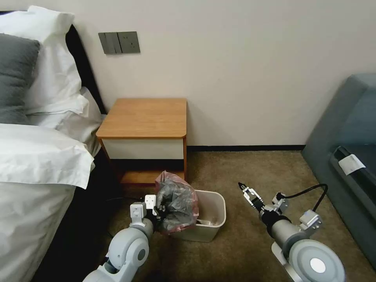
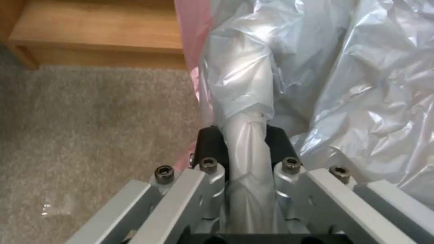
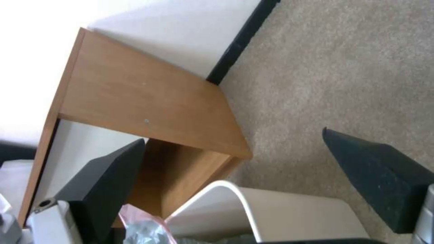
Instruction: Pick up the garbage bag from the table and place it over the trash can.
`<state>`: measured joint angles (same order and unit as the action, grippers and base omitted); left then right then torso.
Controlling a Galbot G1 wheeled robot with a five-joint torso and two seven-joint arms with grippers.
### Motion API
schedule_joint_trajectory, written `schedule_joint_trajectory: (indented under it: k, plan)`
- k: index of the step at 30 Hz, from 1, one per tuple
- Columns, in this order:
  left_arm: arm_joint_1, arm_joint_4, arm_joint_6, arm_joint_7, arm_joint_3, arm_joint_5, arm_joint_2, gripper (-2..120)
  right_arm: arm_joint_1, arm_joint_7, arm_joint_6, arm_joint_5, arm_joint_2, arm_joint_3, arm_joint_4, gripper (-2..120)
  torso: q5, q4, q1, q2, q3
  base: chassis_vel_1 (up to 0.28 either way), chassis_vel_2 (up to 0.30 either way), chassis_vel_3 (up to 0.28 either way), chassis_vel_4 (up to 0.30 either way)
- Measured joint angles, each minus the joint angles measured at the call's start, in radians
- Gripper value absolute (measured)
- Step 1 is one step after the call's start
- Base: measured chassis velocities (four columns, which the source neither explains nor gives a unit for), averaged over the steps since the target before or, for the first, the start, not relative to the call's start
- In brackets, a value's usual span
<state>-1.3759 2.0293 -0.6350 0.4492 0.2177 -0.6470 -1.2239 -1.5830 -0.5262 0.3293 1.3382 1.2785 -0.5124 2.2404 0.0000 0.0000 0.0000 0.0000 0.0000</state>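
The garbage bag is a bunched grey bundle with a pink outer layer. It hangs over the left end of the beige trash can, which stands on the carpet in front of the table. My left gripper is shut on the bag from the left. In the left wrist view a twisted fold of the bag runs between the black pads of the left gripper. My right gripper hovers open to the right of the can, holding nothing. Its wrist view shows the can's rim, the table and a corner of the bag.
A bed with white linen stands close on the left. A grey sofa fills the right side. Brown carpet lies open between the can and the sofa. The wall is behind the table.
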Motion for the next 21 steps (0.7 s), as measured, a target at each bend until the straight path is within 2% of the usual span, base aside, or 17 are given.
schedule_joint_trajectory:
  k: [4,8,9,13,17,21]
  plan:
    - [-0.008,0.004,0.022,0.000,0.002,0.001,0.000,9,-0.003,0.003,0.000,-0.005,0.002,0.000,0.007,100,0.0000,0.0000,0.000,0.000,0.000,0.000,0.000,0.000,0.000]
    - [-0.028,0.010,0.105,-0.011,0.015,0.011,0.004,9,-0.004,0.023,0.006,-0.018,-0.001,0.007,0.039,100,0.0000,-0.0001,0.000,0.000,0.000,0.000,0.000,0.000,0.000]
    - [-0.028,0.010,0.105,-0.011,0.015,0.011,0.004,9,-0.004,0.023,0.006,-0.018,-0.001,0.007,0.039,100,0.0000,-0.0001,0.000,0.000,0.000,0.000,0.000,0.000,0.000]
    - [-0.055,0.022,0.209,-0.066,0.045,0.038,0.015,9,0.012,0.051,0.025,-0.034,-0.020,0.028,0.085,100,0.0000,0.0000,0.000,0.000,0.000,0.000,0.000,0.000,0.000]
    - [-0.068,0.032,0.244,-0.089,0.059,0.040,0.018,9,0.019,0.072,0.042,-0.041,-0.033,0.041,0.107,100,-0.0001,0.0000,0.000,0.000,0.000,0.000,0.000,0.000,0.000]
    - [-0.093,0.051,0.298,-0.123,0.082,0.053,0.019,9,0.033,0.140,0.080,-0.101,-0.062,0.074,0.133,100,-0.0001,-0.0001,0.000,0.000,0.000,0.000,0.000,0.000,0.000]
